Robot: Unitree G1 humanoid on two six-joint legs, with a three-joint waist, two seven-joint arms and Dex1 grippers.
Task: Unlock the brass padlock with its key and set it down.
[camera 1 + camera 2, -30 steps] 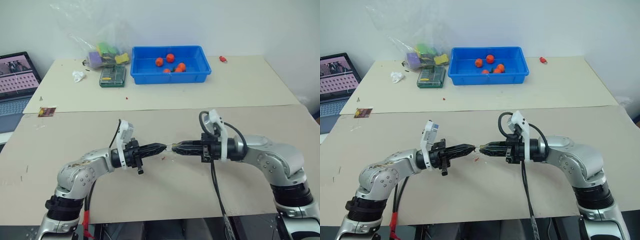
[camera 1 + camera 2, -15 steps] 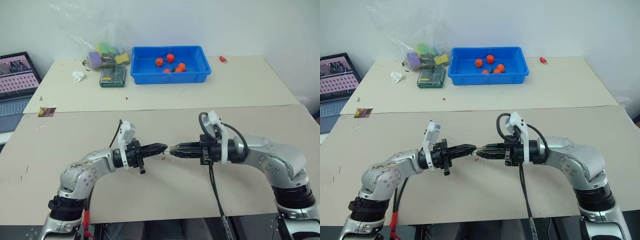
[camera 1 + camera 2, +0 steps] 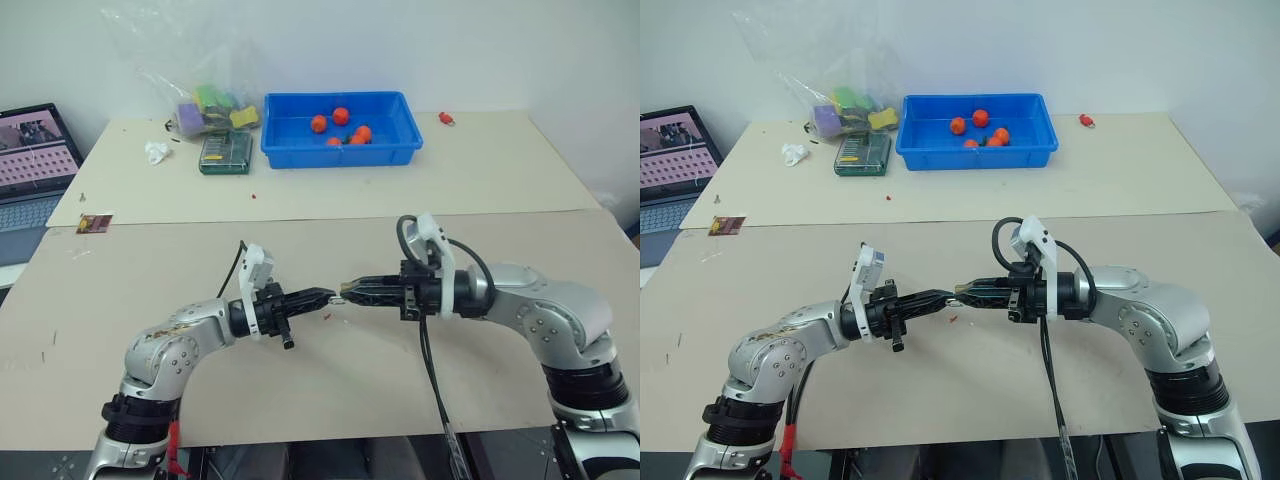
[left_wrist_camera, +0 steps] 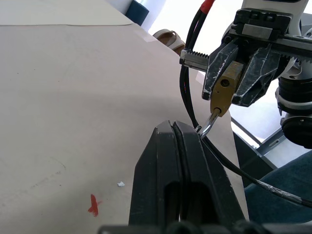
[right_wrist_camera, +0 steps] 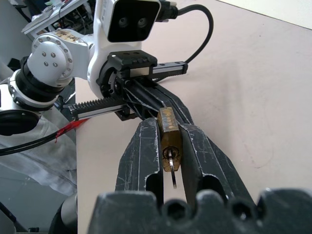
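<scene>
— Looking at the near edge first: both arms reach in over the beige table, tips almost meeting above it. See the right gripper?

— Yes. Its two black fingers are clamped on the brass padlock, the lock's body pinched between them, with the key poking back toward the wrist.

— And the left gripper?

— Pressed fully together, fingers flat against each other. A thin silvery sliver, the shackle, sticks out from their tip and runs up to the top end of the padlock. I can't tell how deep the key sits.

— So the lock is off the table?

— Held in the air between the two arms. Farther back, a blue bin with small orange-red pieces, a green box beside it, a plastic bag of coloured things, and a laptop at the left edge.
</scene>
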